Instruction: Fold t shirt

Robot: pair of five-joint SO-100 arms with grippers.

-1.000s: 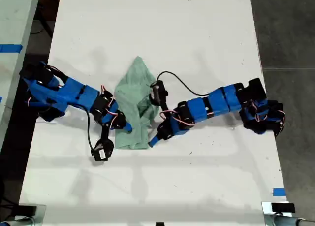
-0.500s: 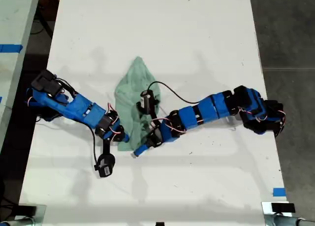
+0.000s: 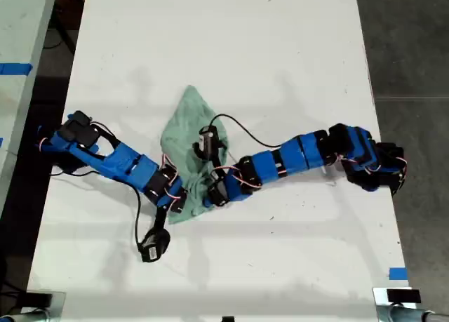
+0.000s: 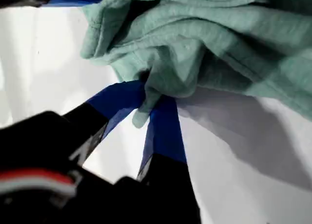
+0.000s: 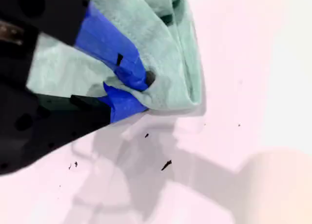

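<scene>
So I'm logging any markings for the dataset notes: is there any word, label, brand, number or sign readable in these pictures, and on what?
None can be read.
t shirt: plain, no print.
Table: bare white, only small dark specks.
Blue tape at the table's edge: unmarked.
Both arms: no legible labels.

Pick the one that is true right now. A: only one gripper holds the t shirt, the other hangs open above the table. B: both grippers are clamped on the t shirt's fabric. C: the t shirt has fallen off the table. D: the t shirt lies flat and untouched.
B: both wrist views show it, my first gripper pinching a fold of the mint-green t shirt and my second gripper closed on its edge, on the white table.
</scene>
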